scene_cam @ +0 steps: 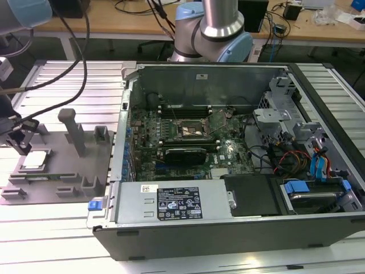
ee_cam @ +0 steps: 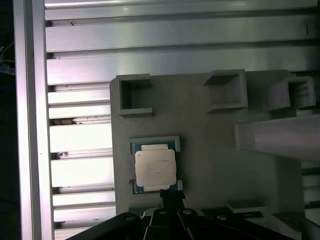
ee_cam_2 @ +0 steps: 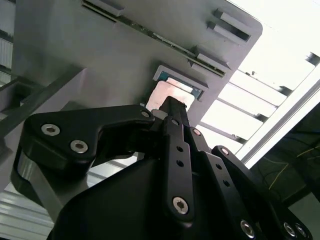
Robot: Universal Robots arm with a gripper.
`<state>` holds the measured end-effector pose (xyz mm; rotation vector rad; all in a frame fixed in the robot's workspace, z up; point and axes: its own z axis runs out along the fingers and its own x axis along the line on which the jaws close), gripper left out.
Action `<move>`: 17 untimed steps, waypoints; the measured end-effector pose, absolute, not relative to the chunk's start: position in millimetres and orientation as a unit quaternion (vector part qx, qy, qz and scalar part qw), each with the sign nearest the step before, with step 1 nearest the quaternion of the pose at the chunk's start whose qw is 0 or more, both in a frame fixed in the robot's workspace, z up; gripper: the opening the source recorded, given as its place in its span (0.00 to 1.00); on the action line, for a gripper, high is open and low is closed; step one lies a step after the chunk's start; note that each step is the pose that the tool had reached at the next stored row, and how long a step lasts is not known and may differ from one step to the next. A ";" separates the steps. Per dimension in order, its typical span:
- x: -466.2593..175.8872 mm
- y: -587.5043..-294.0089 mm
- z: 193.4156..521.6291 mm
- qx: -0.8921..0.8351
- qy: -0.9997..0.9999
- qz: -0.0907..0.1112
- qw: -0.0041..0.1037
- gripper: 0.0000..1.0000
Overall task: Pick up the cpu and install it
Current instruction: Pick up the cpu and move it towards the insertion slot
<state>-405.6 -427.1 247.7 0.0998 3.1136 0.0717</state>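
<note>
The cpu (ee_cam: 155, 167) lies flat in its pocket on the grey plate (ee_cam: 210, 150), on the bench (scene_cam: 57, 240) at the exterior view's left of the open case (scene_cam: 228, 234). The hand (scene_cam: 23, 147) hangs just over it. The cpu seemingly sits slightly toward the case from the hand. It is not grasped, and the hand is clenched.

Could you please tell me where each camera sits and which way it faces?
Exterior view: off the arm, looking down obliquely on the open computer case and fixture plate; arm base and tool show.
First wrist view: on the wrist, looking straight down on the cpu in its plate pocket; the tool shows.
Second wrist view: on the wrist, looking obliquely along the tool toward the cpu.
Shared: all three show the cpu on the plate, tool close by.
</note>
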 end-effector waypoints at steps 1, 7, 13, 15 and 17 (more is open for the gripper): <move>-405.6 -426.9 245.0 0.032 0.999 0.023 0.013 0.11; -405.7 -421.9 227.6 0.030 0.999 0.023 0.013 0.11; -409.2 -416.4 216.3 0.028 0.999 0.023 0.013 0.11; -409.6 -416.5 214.7 0.028 0.999 0.022 0.013 0.11; -409.7 -416.4 214.7 0.028 0.999 0.021 0.013 0.11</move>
